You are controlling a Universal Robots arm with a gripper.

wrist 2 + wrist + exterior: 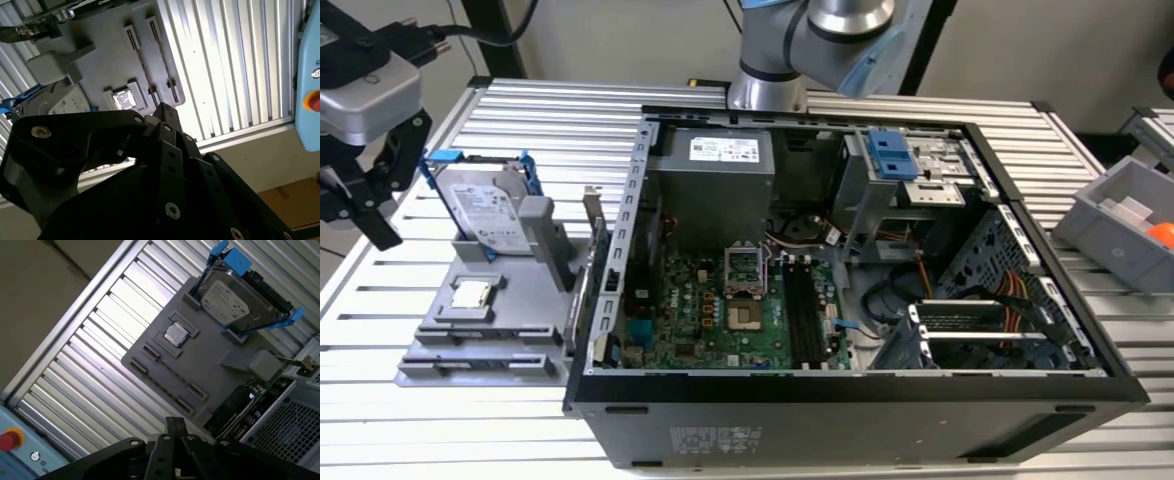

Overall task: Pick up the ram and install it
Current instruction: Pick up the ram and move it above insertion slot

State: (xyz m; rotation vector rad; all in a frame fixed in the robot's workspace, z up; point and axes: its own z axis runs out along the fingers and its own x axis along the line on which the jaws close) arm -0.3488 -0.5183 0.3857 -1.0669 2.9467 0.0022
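The black linkage gripper (175,423) hangs over the ribbed aluminium table (95,365). In both wrist views its fingers (159,114) run to a single tip, pressed together.

Just beyond the tips lies a flat grey plastic holder plate (202,362). Its two long, narrow grooves with end brackets (172,371) each hold a thin dark memory stick. A small square silver processor chip (175,334) sits in a recess beside them. Farther along the plate, a silver boxy hard drive in a blue frame (235,300) stands on edge in a cradle.

In the exterior view the gripper is at the exterior view's left, above the holder and well apart from the open black computer case (854,405). Inside the case lies a green motherboard (707,320) with long dark memory sockets (807,315) side by side.

The ram is in the holder plate's grooves. Whether a thin stick also stands in one of those sockets cannot be made out.
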